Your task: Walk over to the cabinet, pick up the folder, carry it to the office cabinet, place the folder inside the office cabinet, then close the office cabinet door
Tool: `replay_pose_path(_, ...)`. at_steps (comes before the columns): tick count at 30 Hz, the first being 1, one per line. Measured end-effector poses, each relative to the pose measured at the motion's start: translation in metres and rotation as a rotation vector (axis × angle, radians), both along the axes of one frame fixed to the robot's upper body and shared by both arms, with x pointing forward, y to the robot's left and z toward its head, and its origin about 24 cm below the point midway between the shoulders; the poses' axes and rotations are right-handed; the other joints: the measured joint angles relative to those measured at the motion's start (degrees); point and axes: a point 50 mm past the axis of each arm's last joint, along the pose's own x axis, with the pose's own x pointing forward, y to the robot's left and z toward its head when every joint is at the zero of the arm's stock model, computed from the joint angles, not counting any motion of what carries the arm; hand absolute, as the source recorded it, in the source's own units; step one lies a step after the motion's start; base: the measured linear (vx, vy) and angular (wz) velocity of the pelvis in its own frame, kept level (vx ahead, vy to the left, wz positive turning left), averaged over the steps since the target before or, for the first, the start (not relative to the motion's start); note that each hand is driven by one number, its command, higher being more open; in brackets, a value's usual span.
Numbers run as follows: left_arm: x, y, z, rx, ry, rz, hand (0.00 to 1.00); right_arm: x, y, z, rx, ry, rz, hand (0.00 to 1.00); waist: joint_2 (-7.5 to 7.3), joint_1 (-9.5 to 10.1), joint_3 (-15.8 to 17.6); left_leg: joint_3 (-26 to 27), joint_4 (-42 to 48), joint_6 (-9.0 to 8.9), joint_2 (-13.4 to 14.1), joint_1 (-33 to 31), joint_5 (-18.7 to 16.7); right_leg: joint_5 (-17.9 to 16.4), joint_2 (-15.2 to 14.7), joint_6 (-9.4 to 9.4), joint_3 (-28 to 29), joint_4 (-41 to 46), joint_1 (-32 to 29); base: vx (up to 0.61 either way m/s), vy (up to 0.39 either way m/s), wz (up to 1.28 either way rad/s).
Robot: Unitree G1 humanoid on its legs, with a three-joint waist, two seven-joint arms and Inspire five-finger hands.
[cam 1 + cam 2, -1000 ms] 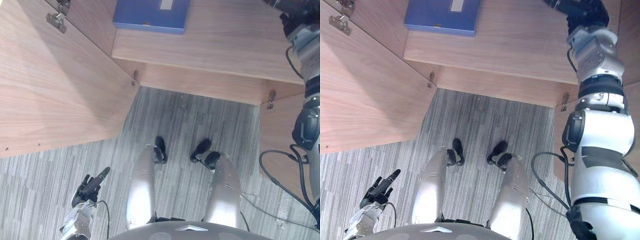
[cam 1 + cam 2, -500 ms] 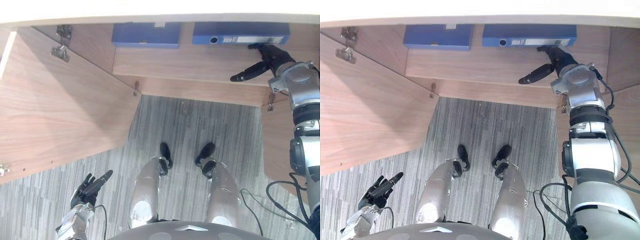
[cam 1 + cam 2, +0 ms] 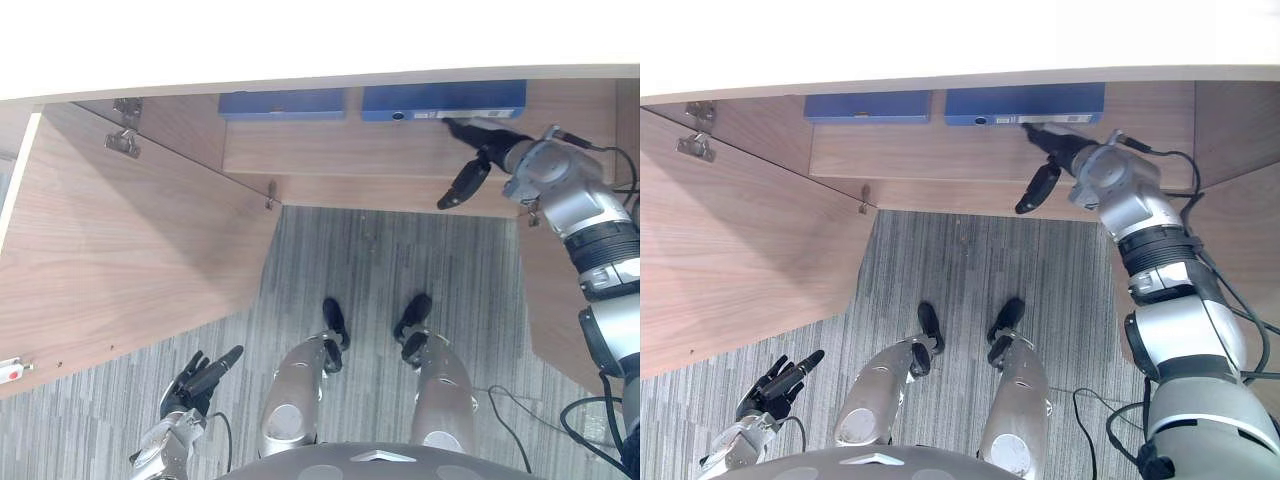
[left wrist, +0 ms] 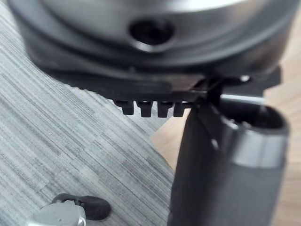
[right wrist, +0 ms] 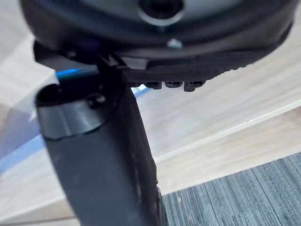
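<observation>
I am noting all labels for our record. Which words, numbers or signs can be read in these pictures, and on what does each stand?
No text can be read.
Right blue folder, white spine label: dark print, too small to read.
Left blue folder: no print to be seen.
White tag with a red spot, at the cabinet door edge: too small to tell any letters.

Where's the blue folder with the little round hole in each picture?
Left eye view: blue folder on the shelf, upper right, by the right hand.
Right eye view: top middle, beside that hand.
Right wrist view: blue edge past the thumb.
Shared landmark: second folder on its left.
</observation>
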Motion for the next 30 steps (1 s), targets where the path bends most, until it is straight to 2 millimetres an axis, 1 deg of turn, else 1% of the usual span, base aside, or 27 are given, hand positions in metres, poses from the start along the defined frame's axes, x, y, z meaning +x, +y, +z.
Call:
replay_pose_path(2,0.001,-0.003,-0.001,0.000,0.005,-0.020,1.00,-0.002,0.001,-0.013,-0.025,0.055,0.015,1.00,0.11,0.86,-1.0,0.0,-1.7,-0.05,-0.5,0.8,0.9,0.0,-0.1,0.00,0.0,-0.1,0.1,0.02,-0.007,0.05)
replay_pose_path(3,0.001,-0.004,-0.001,0.008,0.015,-0.037,1.00,-0.003,0.001,-0.016,-0.063,0.062,0.015,1.00,0.15,1.00,-1.4,-0.1,-2.4,-0.03,-0.7,1.0,1.3,0.0,-0.2,0.00,-0.1,-0.1,0.1,0.02,0.000,0.05)
replay_pose_path(5,0.001,-0.006,-0.002,0.010,0.019,-0.052,1.00,-0.003,0.000,-0.018,-0.075,0.069,0.011,1.00,0.15,1.06,-1.5,-0.1,-3.0,-0.05,-0.9,1.7,1.6,0.0,-0.3,0.00,-0.1,-0.2,0.7,0.01,0.004,0.05)
replay_pose_path(8,0.003,-0.008,-0.002,0.006,0.018,-0.059,1.00,-0.006,-0.004,-0.027,-0.108,0.094,0.000,1.00,0.14,0.82,-2.0,-0.8,-3.8,-0.02,-1.2,2.3,2.1,0.2,-0.5,0.14,-0.8,-0.9,1.5,0.00,0.012,0.09)
replay_pose_path(12,0.007,-0.008,-0.001,0.011,0.017,-0.059,1.00,-0.008,-0.008,-0.037,-0.114,0.121,-0.012,1.00,0.23,0.78,-2.1,-0.6,-4.6,0.23,-1.2,2.8,2.5,1.9,0.4,0.19,-0.9,-3.4,2.7,-0.01,0.024,-0.04)
replay_pose_path(14,0.011,-0.009,-0.001,0.006,0.012,-0.061,1.00,-0.009,-0.012,-0.041,-0.137,0.137,-0.026,1.00,0.24,0.94,-2.1,-0.2,-4.8,0.28,-1.2,3.7,2.6,2.7,0.8,0.32,-0.7,-4.5,3.8,0.00,0.031,-0.08)
replay_pose_path(17,0.016,-0.013,-0.001,-0.005,0.004,-0.062,1.00,-0.011,-0.018,-0.060,-0.122,0.200,-0.062,1.00,-0.10,0.87,-3.7,0.2,-5.4,0.31,-1.2,5.5,2.6,4.1,1.5,0.73,-0.7,-7.1,6.2,0.02,0.047,-0.07)
replay_pose_path(19,0.021,-0.017,-0.002,-0.018,-0.002,-0.064,1.00,-0.013,-0.021,-0.070,-0.106,0.230,-0.080,1.00,-0.27,0.59,-3.8,0.3,-5.3,0.33,-1.2,7.5,2.4,4.2,1.7,0.88,-0.5,-7.6,8.3,0.03,0.040,-0.05)
replay_pose_path(21,0.027,-0.021,-0.002,-0.027,-0.008,-0.065,1.00,-0.016,-0.021,-0.081,-0.091,0.253,-0.084,1.00,-0.46,0.62,-3.9,0.3,-3.4,0.12,-0.3,9.1,1.1,4.2,2.4,0.90,-0.4,-8.1,10.7,0.01,0.009,-0.12)
replay_pose_path(22,0.028,-0.023,-0.003,-0.032,-0.003,-0.067,1.00,-0.019,-0.019,-0.090,-0.061,0.266,-0.084,1.00,-0.55,0.57,-3.9,0.5,-1.1,-0.03,0.8,10.2,-0.5,4.1,3.3,0.89,0.0,-8.4,12.7,-0.01,-0.004,-0.26)
replay_pose_path(23,0.027,-0.027,-0.006,-0.038,0.016,-0.078,1.00,-0.023,-0.016,-0.102,-0.017,0.270,-0.088,1.00,-0.58,0.37,-3.9,0.7,1.5,-0.25,2.3,11.7,-2.4,4.0,4.4,0.83,0.3,-9.0,15.2,0.00,-0.005,-0.29)
replay_pose_path(24,0.025,-0.028,-0.007,-0.042,0.029,-0.079,1.00,-0.025,-0.014,-0.109,0.008,0.275,-0.088,1.00,-0.65,0.17,-3.9,0.8,2.9,-0.44,3.0,12.4,-3.4,3.9,5.0,0.81,0.5,-9.3,16.5,-0.04,-0.001,-0.32)
replay_pose_path(26,0.015,-0.032,-0.015,-0.042,0.095,-0.106,1.00,-0.038,-0.008,-0.138,0.052,0.339,-0.076,1.00,-1.60,-0.73,-4.5,1.3,7.7,-1.12,5.8,14.7,-6.9,2.9,7.2,1.03,2.1,-10.0,19.9,-0.04,0.001,-0.39)
replay_pose_path(27,0.013,-0.033,-0.017,-0.039,0.113,-0.113,1.00,-0.041,-0.008,-0.144,0.062,0.358,-0.078,1.00,-1.86,-0.89,-4.6,1.5,8.9,-1.43,6.6,15.2,-7.6,2.9,8.0,1.03,2.5,-10.4,20.8,-0.02,0.004,-0.41)
replay_pose_path(28,0.008,-0.034,-0.019,-0.043,0.138,-0.118,1.00,-0.047,-0.008,-0.154,0.076,0.387,-0.082,1.00,-2.43,-1.06,-4.7,1.4,10.5,-1.42,7.5,16.1,-8.5,2.9,9.0,1.05,3.5,-11.0,22.1,-0.02,0.030,-0.65)
replay_pose_path(29,-0.005,-0.040,-0.026,-0.053,0.198,-0.139,1.00,-0.057,-0.013,-0.169,0.085,0.439,-0.097,1.00,-3.64,-1.15,-5.2,-3.6,14.4,-1.54,7.3,16.5,-8.7,3.1,10.2,1.22,6.2,-12.3,23.9,-0.02,0.046,-0.65)
replay_pose_path(30,-0.008,-0.041,-0.027,-0.057,0.208,-0.142,1.00,-0.059,-0.014,-0.171,0.088,0.446,-0.102,1.00,-3.82,-1.13,-5.3,-5.0,14.8,-1.55,7.0,16.5,-8.7,3.2,10.2,1.34,6.8,-12.3,24.1,-0.02,0.086,-0.86)
